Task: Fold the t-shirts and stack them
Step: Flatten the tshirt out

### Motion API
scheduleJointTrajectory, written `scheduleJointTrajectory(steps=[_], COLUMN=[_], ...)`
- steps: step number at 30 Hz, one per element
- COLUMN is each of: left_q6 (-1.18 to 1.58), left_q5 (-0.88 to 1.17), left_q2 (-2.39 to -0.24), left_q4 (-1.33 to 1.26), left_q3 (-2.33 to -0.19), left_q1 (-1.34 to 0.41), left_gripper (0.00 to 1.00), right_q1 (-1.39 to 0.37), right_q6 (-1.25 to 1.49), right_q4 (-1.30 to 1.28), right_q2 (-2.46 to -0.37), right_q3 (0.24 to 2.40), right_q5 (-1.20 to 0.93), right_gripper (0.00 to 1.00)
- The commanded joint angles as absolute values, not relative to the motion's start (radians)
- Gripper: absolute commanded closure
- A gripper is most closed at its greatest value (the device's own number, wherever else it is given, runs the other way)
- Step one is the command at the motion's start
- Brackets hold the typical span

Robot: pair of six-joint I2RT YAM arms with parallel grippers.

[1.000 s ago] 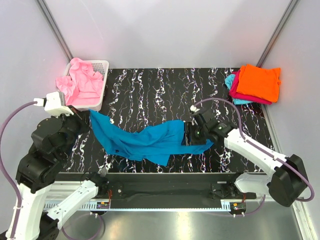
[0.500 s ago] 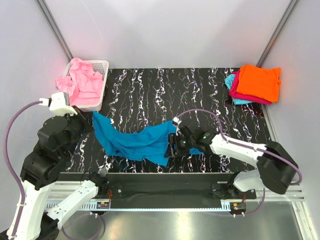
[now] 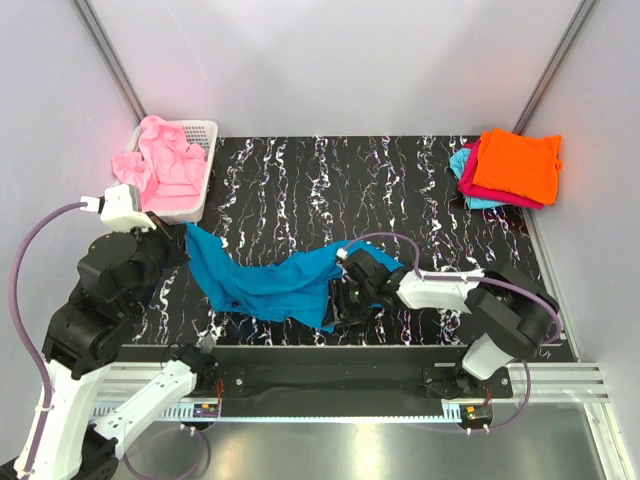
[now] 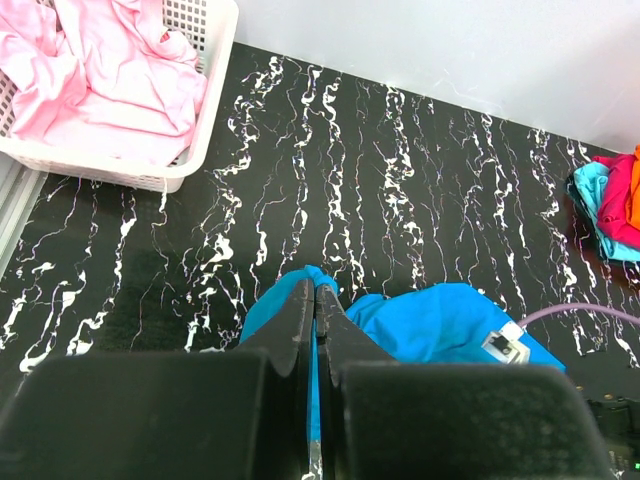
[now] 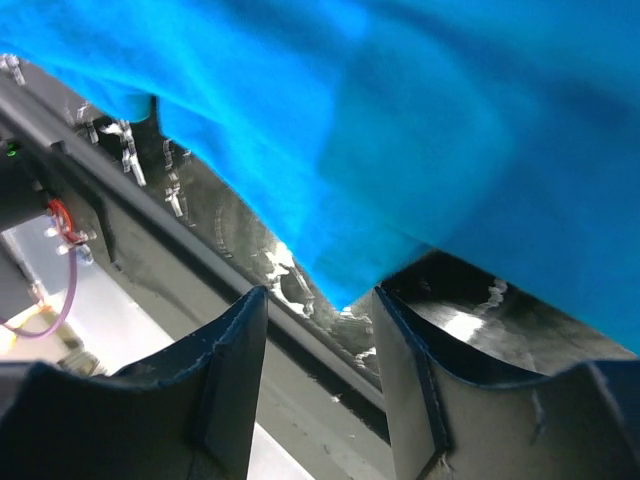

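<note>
A teal-blue t-shirt [image 3: 270,280] lies stretched and crumpled across the near middle of the black marbled table. My left gripper [image 4: 314,296] is shut on its left end, with blue cloth [image 4: 440,320] pinched between the jaws; in the top view that gripper [image 3: 186,232] holds the shirt's upper left corner. My right gripper [image 5: 318,295] is half open and closing, low at the shirt's near lower corner [image 5: 340,180], by the table's front edge; in the top view it [image 3: 338,308] is at the shirt's right part.
A white mesh basket [image 3: 200,170] with pink shirts [image 3: 160,160] stands at the back left. A stack of orange [image 3: 518,165], magenta and light cyan shirts lies at the back right. The table's front rail [image 5: 120,250] is just beyond the right fingers.
My right gripper has moved left and nearer along the shirt, from its right end to its lower near corner. The left gripper stays shut on the left end.
</note>
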State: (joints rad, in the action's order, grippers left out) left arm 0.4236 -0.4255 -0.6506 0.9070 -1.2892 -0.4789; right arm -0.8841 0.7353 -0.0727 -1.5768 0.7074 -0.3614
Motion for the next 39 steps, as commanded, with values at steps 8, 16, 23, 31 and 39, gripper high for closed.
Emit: scheduleJointTrajectory(steps=[8,16,23,31,39], left_q6=[0.425,0.419,0.416,0.41,0.405], left_q5=[-0.442,-0.443,-0.445,-0.449,-0.457], left_q2=[-0.634,-0.623,-0.618,-0.62,-0.618], left_q4=[0.848,0.848,0.848,0.85,0.853], left_q3=[-1.282,-1.282,-1.279,-1.282,-1.282], left_q1=[-0.48,-0.48,-0.48,-0.48,-0.48], left_gripper=[1.0,1.0,1.0,1.0,1.0], right_q1=[-0.93,-0.936,-0.936,-0.937,-0.937], right_q6=[0.776,0.758,0.729,0.693,0.67], right_q4=[-0.025,-0.089,-0.153,-0.296,-0.403], right_q2=[-1.661,-1.704,-1.689,-1.589,-1.505], right_q3=[0.747,0.779,0.802,0.844,0.884], right_q5=[-0.365,-0.324,-0.278,-0.131,-0.018], right_gripper=[0.51,0.75,1.0,1.0,1.0])
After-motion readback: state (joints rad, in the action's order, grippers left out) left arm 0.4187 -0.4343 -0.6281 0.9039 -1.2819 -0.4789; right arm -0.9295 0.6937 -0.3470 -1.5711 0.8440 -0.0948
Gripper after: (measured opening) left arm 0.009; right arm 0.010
